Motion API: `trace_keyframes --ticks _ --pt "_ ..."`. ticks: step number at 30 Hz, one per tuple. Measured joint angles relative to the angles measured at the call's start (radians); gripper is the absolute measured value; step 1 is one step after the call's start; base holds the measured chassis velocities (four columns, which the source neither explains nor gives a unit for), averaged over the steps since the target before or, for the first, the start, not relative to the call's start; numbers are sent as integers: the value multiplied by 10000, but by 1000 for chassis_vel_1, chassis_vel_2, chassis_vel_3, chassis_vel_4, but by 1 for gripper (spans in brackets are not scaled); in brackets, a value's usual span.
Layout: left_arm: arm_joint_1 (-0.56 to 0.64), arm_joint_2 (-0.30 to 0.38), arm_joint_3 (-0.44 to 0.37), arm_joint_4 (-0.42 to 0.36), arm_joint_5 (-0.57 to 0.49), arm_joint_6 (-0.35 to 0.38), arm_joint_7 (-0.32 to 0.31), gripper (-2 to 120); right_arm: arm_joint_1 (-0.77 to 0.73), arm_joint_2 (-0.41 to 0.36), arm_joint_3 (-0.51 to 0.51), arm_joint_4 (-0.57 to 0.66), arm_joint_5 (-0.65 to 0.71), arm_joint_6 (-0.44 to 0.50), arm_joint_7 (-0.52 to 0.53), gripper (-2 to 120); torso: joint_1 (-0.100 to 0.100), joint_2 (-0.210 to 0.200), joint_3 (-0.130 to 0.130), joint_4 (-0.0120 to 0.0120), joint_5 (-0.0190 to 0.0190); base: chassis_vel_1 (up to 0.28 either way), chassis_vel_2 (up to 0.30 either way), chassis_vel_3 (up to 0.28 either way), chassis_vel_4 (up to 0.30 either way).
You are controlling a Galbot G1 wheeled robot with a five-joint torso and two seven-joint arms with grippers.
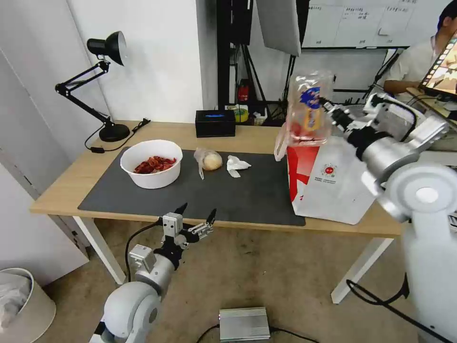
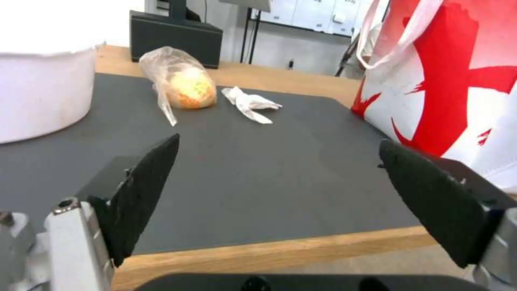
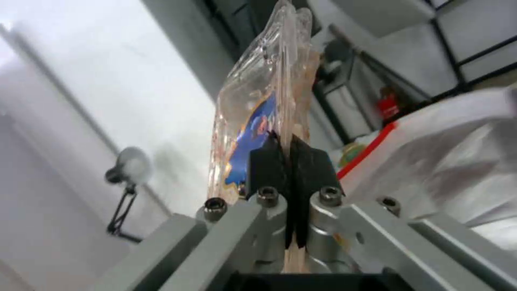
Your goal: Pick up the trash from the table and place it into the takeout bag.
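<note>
My right gripper (image 1: 328,105) (image 3: 284,141) is shut on the edge of a clear plastic tray (image 1: 308,107) (image 3: 269,89) with a blue label, held upright just above the open top of the takeout bag (image 1: 333,186) (image 2: 458,81) (image 3: 458,161) at the table's right end. On the dark mat (image 1: 228,195) lie a white bowl of red scraps (image 1: 151,164) (image 2: 38,93), a clear bag with a tan bun (image 1: 209,160) (image 2: 183,85) and a crumpled white tissue (image 1: 236,165) (image 2: 250,104). In front of the table's (image 1: 62,195) front edge, my left gripper (image 1: 196,214) (image 2: 278,140) hangs open and holds nothing.
A black box (image 1: 215,123) stands at the table's back edge and a black desk lamp (image 1: 107,85) at the back left. A white bin (image 1: 19,305) sits on the floor at the left, a grey metal unit (image 1: 244,324) on the floor in front.
</note>
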Motion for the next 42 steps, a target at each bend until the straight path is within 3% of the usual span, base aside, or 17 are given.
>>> trace_keyframes --ticks 12,22,42 --pt "101 -4 -3 45 -29 -11 7 100 813 -500 178 -1500 -44 316 180 0 0 0 0 -1 -1 0 0 0 0" --pt "210 -42 -35 40 -21 -45 12 100 937 -662 211 -1871 -59 347 249 0 0 0 0 1 -1 0 0 0 0" --pt "157 -29 60 37 -66 -67 18 100 412 -811 136 -2433 -2003 606 -815 0 0 0 0 -1 -2 0 0 0 0"
